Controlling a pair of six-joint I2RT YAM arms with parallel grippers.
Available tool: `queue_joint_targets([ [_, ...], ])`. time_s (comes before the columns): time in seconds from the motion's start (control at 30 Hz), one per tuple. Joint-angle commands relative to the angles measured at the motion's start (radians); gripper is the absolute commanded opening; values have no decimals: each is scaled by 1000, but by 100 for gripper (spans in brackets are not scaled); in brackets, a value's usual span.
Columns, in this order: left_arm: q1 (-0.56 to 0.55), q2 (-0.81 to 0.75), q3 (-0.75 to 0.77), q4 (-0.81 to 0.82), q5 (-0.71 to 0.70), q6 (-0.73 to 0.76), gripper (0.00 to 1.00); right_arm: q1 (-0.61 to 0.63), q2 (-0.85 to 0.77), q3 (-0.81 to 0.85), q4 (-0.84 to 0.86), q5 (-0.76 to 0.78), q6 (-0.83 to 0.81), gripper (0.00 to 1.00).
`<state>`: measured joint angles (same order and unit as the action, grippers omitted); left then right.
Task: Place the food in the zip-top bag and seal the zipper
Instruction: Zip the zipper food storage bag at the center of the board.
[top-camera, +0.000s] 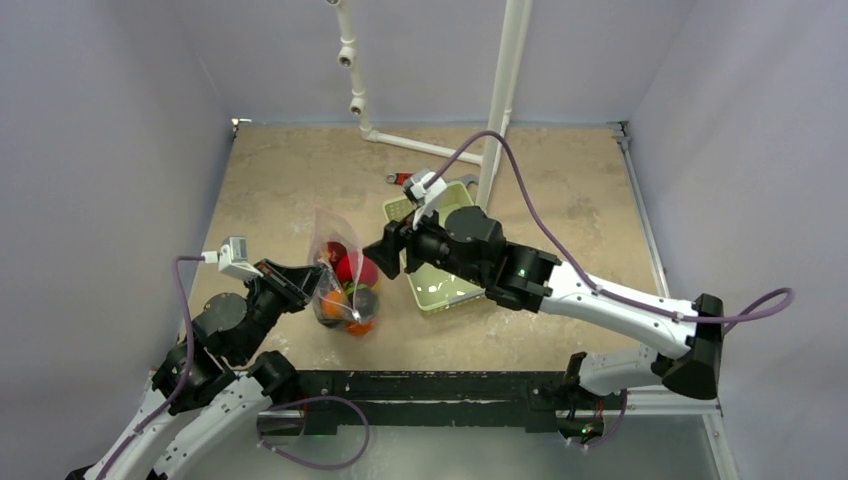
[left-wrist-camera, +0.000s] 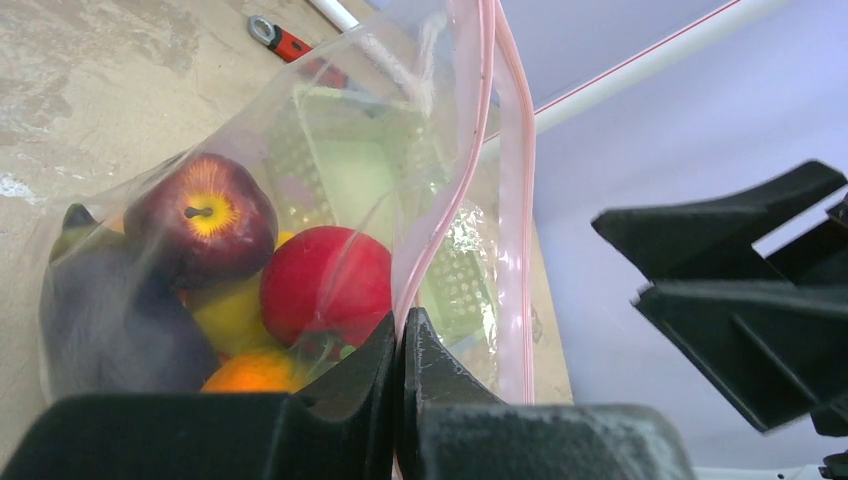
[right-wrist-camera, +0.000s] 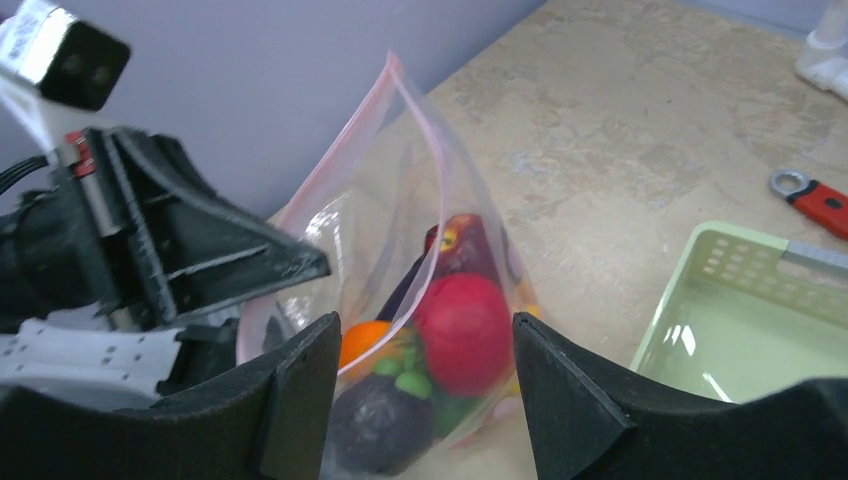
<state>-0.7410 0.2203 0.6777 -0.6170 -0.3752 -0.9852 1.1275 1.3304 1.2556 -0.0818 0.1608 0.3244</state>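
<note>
The zip-top bag (top-camera: 330, 240) stands upright on the table, with the food (top-camera: 352, 287) inside it. In the left wrist view my left gripper (left-wrist-camera: 401, 335) is shut on the zipper (left-wrist-camera: 455, 190), the pink strip at the bag's edge. Through the plastic I see an apple (left-wrist-camera: 205, 215), a red tomato (left-wrist-camera: 325, 285), an orange (left-wrist-camera: 255, 370) and a dark purple piece (left-wrist-camera: 110, 310). The two pink lips stand apart, so the mouth is open. My right gripper (right-wrist-camera: 420, 400) is open, its jaws to the right of the bag without touching it. In the top view my left gripper (top-camera: 316, 284) is left of the bag and my right gripper (top-camera: 383, 256) is right of it.
A light green basket (top-camera: 440, 290) lies right of the bag, under my right arm; it also shows in the right wrist view (right-wrist-camera: 740, 310). A red-handled wrench (top-camera: 400, 179) lies behind it. A white pipe frame (top-camera: 500, 90) stands at the back of the table.
</note>
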Motion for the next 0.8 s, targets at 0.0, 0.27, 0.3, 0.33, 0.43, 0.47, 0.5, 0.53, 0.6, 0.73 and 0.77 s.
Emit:
queue_joint_targets([
  [0.0,-2,-12,32,7,-29,-3,0,60,-93,-88,76,-49,64,66],
  [0.27,-3,-21,21,12,-29,-10,0,280,-198,-228,146,136,133,64],
  [0.3,-3,-21,22,13,-28,-9,0,316,-197,-240,153,177,138,64],
  [0.33,-2,-21,23,12,-29,-8,0,357,-192,-250,157,218,138,64],
  [0.43,-2,-20,28,11,-29,-4,0,461,-169,-273,178,349,182,66],
  [0.47,-1,-21,28,11,-28,-3,0,480,-158,-277,176,397,200,67],
  [0.5,-3,-20,28,12,-26,-4,0,495,-146,-276,167,447,214,68],
  [0.53,-2,-18,27,13,-23,-3,0,508,-131,-272,155,495,230,68],
  [0.6,-2,-19,27,11,-20,-2,0,524,-107,-265,145,579,244,69],
  [0.73,-3,-28,28,3,-20,1,0,541,-59,-255,140,682,261,74],
  [0.77,-2,-32,29,2,-21,2,0,541,-49,-255,140,707,265,76],
])
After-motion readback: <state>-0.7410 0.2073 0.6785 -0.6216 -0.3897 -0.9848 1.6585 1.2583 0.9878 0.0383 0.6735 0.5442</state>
